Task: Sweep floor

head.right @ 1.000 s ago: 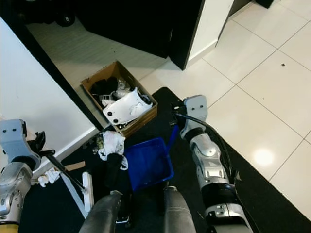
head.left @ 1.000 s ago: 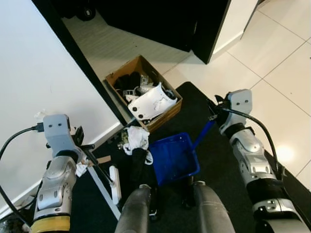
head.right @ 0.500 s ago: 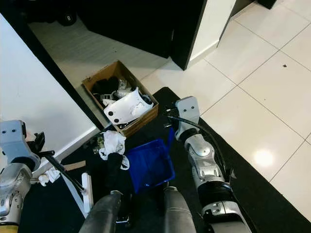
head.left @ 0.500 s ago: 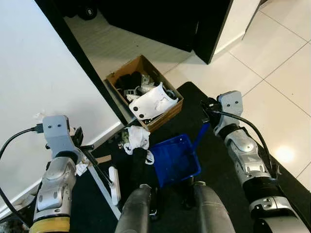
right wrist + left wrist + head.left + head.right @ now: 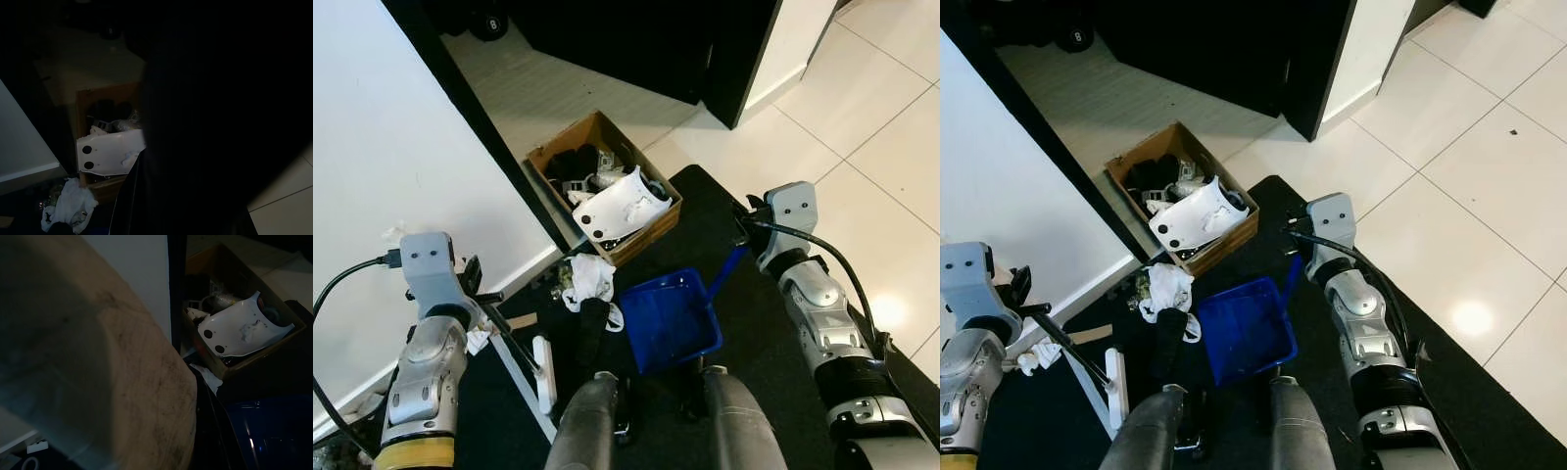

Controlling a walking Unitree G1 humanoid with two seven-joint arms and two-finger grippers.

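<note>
- Your left end effector [image 5: 487, 311] sits low by the white wall, pinching the dark handle of the broom [image 5: 524, 354]; the broom's pale head rests on the black mat [image 5: 759, 323] just ahead of the robot's left leg
- Small white scraps [image 5: 476, 340] lie on the floor right beside that end effector, close to the skirting, and they look unswept
- Next along, a heap of crumpled white rubbish [image 5: 588, 278] and dark bits lies on the mat between the broom head and the blue dustpan [image 5: 670, 321]; it is just beside the pan's open edge, but I judge most of it is not yet inside
- Behind the heap, the cardboard box [image 5: 604, 187] holds a white plastic shell and dark oddments; it stands against the wall's black edge and is not part of the sweeping
- The dustpan lies on the mat in front of the robot's legs, and its tray looks bare in the head views
- Your right end effector [image 5: 738, 233] is at the top of the pan's blue handle, apparently gripping it
- Judged overall, you are early to midway: debris is gathered near the pan, but pushing it in and collecting the wall scraps remain
</note>
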